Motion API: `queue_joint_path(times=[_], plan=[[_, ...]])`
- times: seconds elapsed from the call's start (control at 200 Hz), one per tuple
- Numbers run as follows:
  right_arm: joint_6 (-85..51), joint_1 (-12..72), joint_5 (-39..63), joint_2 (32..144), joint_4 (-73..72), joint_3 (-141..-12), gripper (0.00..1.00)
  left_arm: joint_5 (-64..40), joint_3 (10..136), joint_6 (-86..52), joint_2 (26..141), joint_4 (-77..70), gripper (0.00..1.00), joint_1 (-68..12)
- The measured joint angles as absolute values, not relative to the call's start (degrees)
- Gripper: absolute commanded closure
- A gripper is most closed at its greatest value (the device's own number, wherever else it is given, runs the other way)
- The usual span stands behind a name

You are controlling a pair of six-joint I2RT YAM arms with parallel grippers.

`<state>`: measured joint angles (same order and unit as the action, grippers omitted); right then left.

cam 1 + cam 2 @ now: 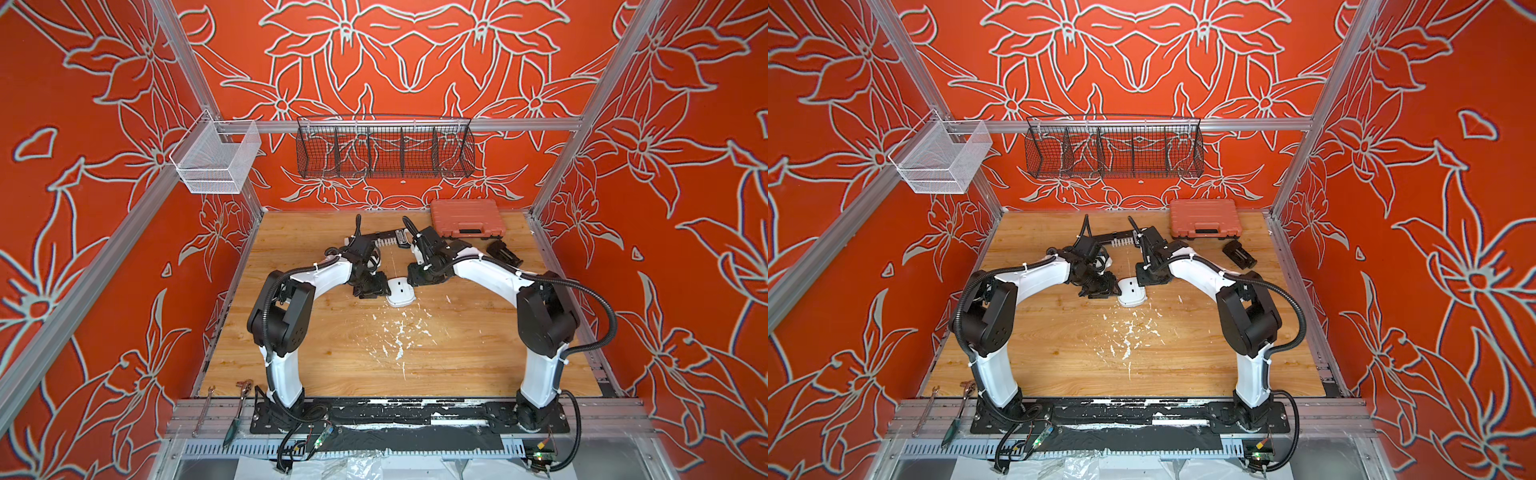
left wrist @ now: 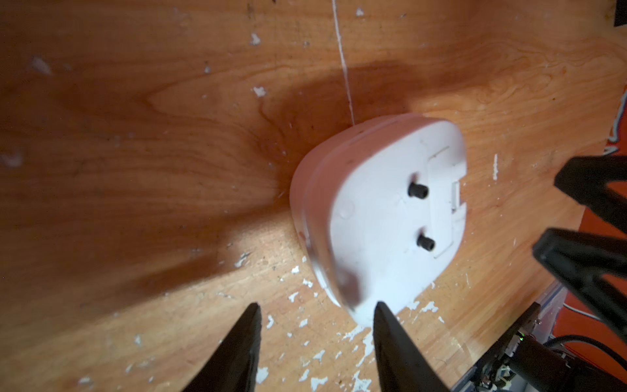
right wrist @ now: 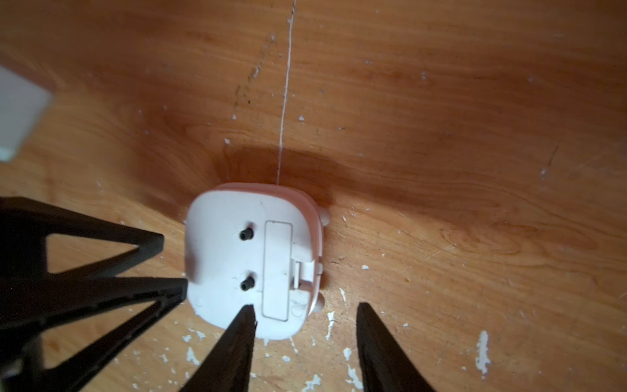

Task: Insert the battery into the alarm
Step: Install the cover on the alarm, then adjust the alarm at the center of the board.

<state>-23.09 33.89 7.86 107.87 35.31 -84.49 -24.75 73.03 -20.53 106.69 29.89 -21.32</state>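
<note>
The alarm (image 1: 401,293) (image 1: 1133,293) lies face down in the middle of the wooden table. Its white back faces up, with two black knobs and a closed cover (image 3: 277,268) (image 2: 441,207). My left gripper (image 2: 316,305) (image 1: 372,286) is open beside the alarm's left edge, with bare table and a bit of the alarm's rim between its fingers. In the right wrist view, one of the left gripper's fingertips (image 3: 176,286) reaches the alarm's rim. My right gripper (image 3: 305,305) (image 1: 415,276) hovers open over the alarm's right side and holds nothing. The battery is out of view.
An orange tool case (image 1: 465,218) and a small black part (image 1: 504,254) sit at the back right. A long black-and-white tool (image 1: 388,237) lies behind the arms. White flecks (image 1: 399,336) mark the wood. Wire baskets (image 1: 384,151) hang on the back rail. Wrenches (image 1: 205,409) lie at the front left.
</note>
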Motion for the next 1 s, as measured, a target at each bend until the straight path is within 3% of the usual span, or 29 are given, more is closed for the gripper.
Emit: queue_joint_path(times=[0.095, 0.115, 0.14, 0.315, 0.635, 1.001], plan=[[-23.27, 34.72, 7.84, 107.00, 34.63, -83.18, 0.18, -25.08, 72.64, -21.06, 103.94, 29.39, 0.40, -20.91], [-23.24, 34.87, 7.81, 107.00, 34.57, -82.98, 0.07, -25.23, 72.20, -21.34, 103.04, 28.95, 0.40, -20.69], [-22.96, 35.18, 7.77, 107.00, 34.46, -82.70, 0.02, -25.56, 71.57, -21.74, 102.04, 28.36, 0.39, -20.38], [-23.51, 37.41, 6.98, 107.04, 34.46, -82.02, 0.02, -28.27, 67.20, -24.36, 95.98, 26.11, 0.36, -16.58], [-24.21, 41.74, 5.26, 111.55, 35.42, -84.93, 0.02, -37.45, 59.31, -30.24, 95.85, 18.00, 0.32, -12.03], [-26.17, 43.66, 0.19, 115.92, 38.54, -90.37, 0.02, -39.79, 56.77, -31.14, 95.85, 15.66, 0.33, -10.11]])
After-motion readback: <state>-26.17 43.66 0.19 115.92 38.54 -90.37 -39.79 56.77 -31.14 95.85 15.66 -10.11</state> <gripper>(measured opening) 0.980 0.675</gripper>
